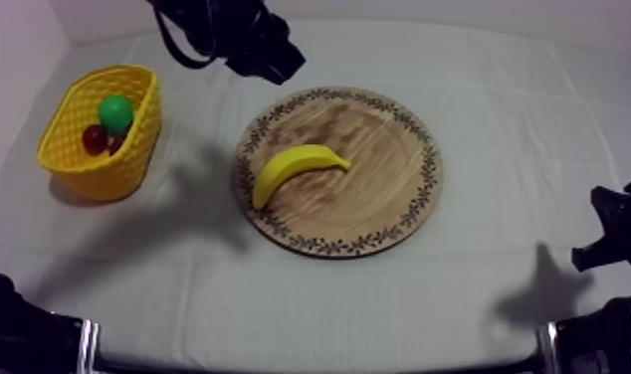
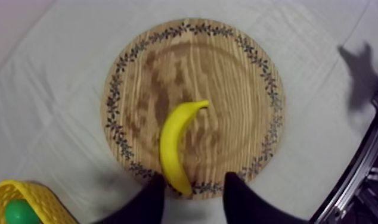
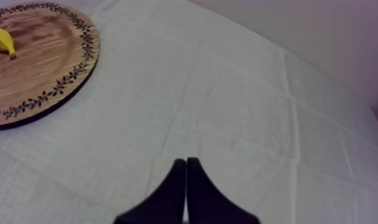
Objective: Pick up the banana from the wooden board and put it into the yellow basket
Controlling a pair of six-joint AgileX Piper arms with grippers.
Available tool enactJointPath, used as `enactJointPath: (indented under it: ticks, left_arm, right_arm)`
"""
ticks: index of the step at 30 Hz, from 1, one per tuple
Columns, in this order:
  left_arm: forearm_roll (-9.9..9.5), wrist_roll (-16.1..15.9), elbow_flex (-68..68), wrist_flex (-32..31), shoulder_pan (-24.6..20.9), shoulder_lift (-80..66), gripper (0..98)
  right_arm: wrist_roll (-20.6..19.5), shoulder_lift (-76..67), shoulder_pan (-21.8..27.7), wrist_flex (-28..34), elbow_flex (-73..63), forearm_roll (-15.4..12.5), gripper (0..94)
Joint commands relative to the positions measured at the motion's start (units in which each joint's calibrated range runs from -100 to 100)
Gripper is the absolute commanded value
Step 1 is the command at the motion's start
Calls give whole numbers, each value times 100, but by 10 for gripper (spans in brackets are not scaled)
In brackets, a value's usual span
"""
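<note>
Banana [image 2: 176, 143] at board [image 2: 239, 89] rim, left hand [image 2: 194, 179] spread

You are looking at a table [image 1: 499, 149] whose grey-white cloth [image 3: 239, 107] is creased in straight fold lines and crossed by soft dark shadows. A plain pale wall [image 1: 479, 10] stands behind its far edge, and another runs along the left side; your light is even, faintly violet
</note>
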Motion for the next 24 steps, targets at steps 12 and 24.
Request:
enactJointPath:
  ticks: [12, 24]
  left_arm:
    - [18, -393, -267, 258, -36, 368, 861]
    - [183, -509, 75, -118, -43, 1606, 892]
  right_arm:
    - [1, 0, 0, 0, 1, 1, 3]
    - [1, 0, 0, 0, 1, 1, 3]
